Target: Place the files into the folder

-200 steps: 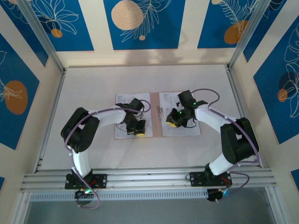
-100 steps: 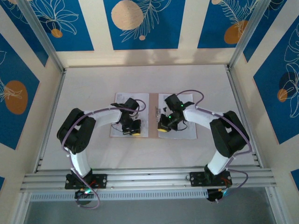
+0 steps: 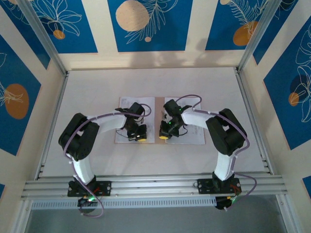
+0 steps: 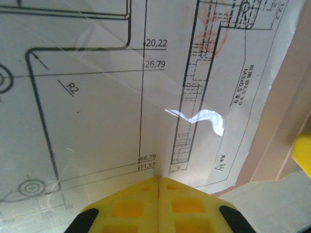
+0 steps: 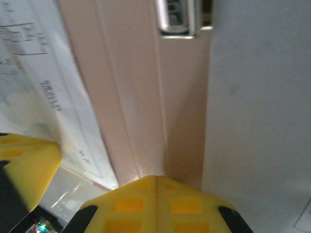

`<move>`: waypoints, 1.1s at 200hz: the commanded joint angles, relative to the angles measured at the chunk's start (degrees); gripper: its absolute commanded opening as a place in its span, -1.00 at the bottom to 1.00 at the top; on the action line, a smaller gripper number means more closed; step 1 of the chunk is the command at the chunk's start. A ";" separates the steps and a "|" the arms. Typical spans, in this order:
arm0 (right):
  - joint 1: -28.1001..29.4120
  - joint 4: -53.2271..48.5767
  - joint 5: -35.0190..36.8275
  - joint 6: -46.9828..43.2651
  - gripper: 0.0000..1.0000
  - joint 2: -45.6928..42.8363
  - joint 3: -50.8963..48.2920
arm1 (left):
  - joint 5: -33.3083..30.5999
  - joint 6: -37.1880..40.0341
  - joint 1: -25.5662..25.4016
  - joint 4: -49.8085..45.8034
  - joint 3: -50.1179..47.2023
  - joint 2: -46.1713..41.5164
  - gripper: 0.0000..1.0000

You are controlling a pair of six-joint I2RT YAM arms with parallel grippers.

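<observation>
Rail [image 3: 155,185]: metal, across the bottom of the top view.
Left gripper [image 3: 139,136]: just left of centre; yellow pads [image 4: 131,206] pressed together, closed on nothing visible, tips down on a printed sheet.
Right gripper [image 3: 165,135]: just right of centre; pads [image 5: 129,208] flush together, closed, tips at the tan spine.
Folder [image 3: 157,109]: open and flat mid-frame on table [image 3: 97,82], spine between both grippers.
Files [image 3: 145,104]: face up on both halves, either side of the spine.
Clip [image 5: 177,19]: metal, top of right wrist view, on folder.
</observation>
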 commanded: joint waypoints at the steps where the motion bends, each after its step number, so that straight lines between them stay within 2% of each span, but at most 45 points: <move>1: -0.48 -3.07 -0.34 0.34 -0.88 1.48 1.25 | -0.81 0.07 0.19 -4.28 1.16 -2.92 -0.71; 30: -1.19 -3.31 -0.74 0.31 -0.89 1.75 -0.04 | -1.94 1.35 5.22 -7.03 1.20 -6.06 -0.51; 53: -1.52 -3.04 -1.48 0.27 -0.90 2.00 -1.10 | -2.91 4.01 11.29 -9.80 1.03 -7.73 -0.24; 90: -1.83 -3.20 -2.62 -0.43 -0.92 2.72 -1.83 | -3.66 8.26 21.10 -12.43 0.37 -8.87 -0.06; 106: -1.83 -3.21 -2.89 -0.66 -0.93 2.98 -2.10 | -3.06 10.05 23.81 -12.25 0.54 -7.63 -0.05; 144: -1.94 -3.62 -3.15 -0.89 -0.93 3.21 -2.45 | -5.22 14.86 24.78 -13.19 1.44 -4.07 -0.04; 220: -2.31 -3.36 -3.53 -1.04 -0.93 3.46 -3.18 | -3.16 12.35 23.72 -10.72 -7.55 -9.41 0.04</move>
